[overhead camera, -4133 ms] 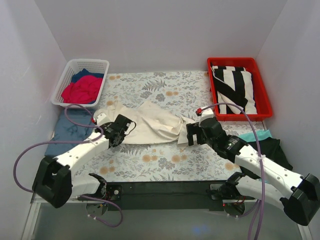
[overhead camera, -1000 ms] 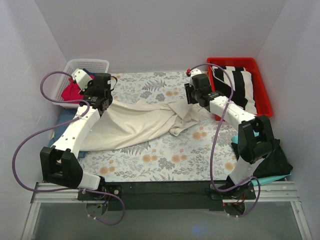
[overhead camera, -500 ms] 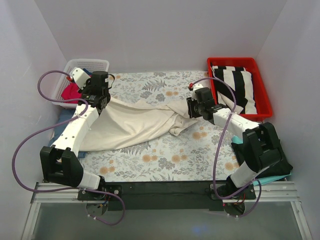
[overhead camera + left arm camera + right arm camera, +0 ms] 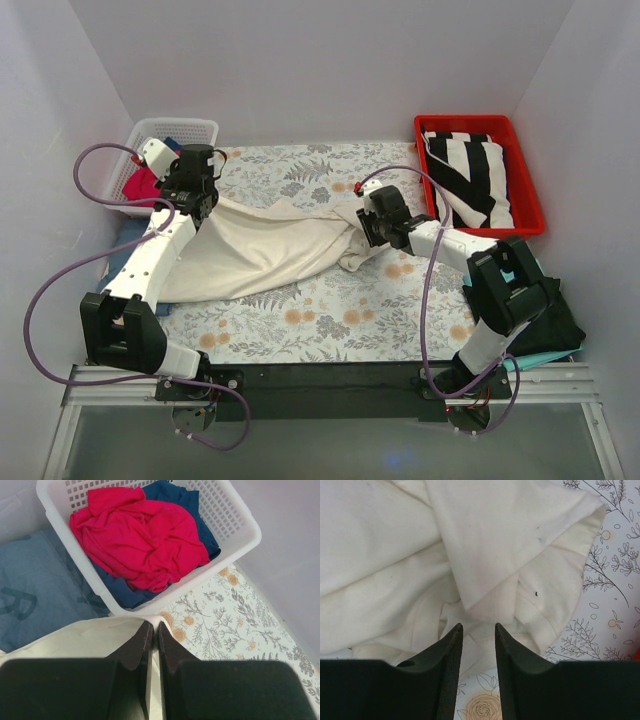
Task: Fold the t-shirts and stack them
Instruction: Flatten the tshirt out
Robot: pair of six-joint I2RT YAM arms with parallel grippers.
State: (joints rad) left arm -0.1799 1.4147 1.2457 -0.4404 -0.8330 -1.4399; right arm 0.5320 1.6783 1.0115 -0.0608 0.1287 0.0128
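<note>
A large cream t-shirt (image 4: 270, 250) lies crumpled across the floral table cover. Its left corner is lifted by my left gripper (image 4: 203, 198), which is shut on the hem (image 4: 152, 626) just in front of the white basket. My right gripper (image 4: 368, 232) hovers low over the shirt's bunched right end (image 4: 485, 540). It is open (image 4: 477, 626), with nothing between its fingers. In the basket lie a red t-shirt (image 4: 140, 535) and a navy one (image 4: 185, 505).
The white basket (image 4: 150, 135) stands at the back left, with a blue-grey shirt (image 4: 120, 248) flat on the table beside it. A red tray (image 4: 531, 212) at the back right holds a black-and-white striped cloth (image 4: 470, 175). Black (image 4: 555, 320) and teal (image 4: 500, 273) shirts lie at the right edge.
My right gripper has swung left and down from beside the red tray to the shirt's bunched end, its jaws narrowing a lot. The left gripper keeps hold of the corner, now higher and nearer the white basket.
</note>
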